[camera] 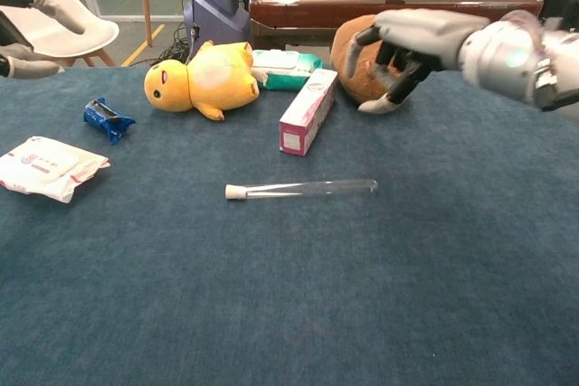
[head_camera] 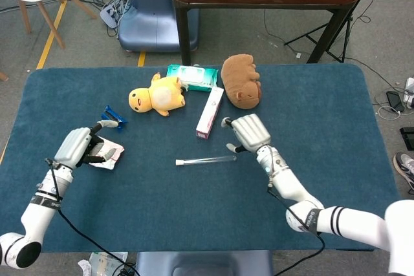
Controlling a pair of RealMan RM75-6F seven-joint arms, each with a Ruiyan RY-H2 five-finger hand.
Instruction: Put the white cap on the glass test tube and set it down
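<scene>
The glass test tube (camera: 301, 189) lies flat on the blue surface (camera: 289, 296), its white cap (camera: 235, 193) fitted on the left end. The right hand (camera: 412, 47) hangs above and apart from it, fingers loosely spread, holding nothing. The left hand (head_camera: 77, 147) hovers over a white packet (camera: 47, 167), fingers apart, empty.

The glass test tube (camera: 308, 189) at frame centre is looking clear and glossy, its white cap (camera: 235, 193) matt. The table (camera: 271, 314) is wearing rough blue cloth — the brown toy (camera: 362, 70) is showing soft plush.
</scene>
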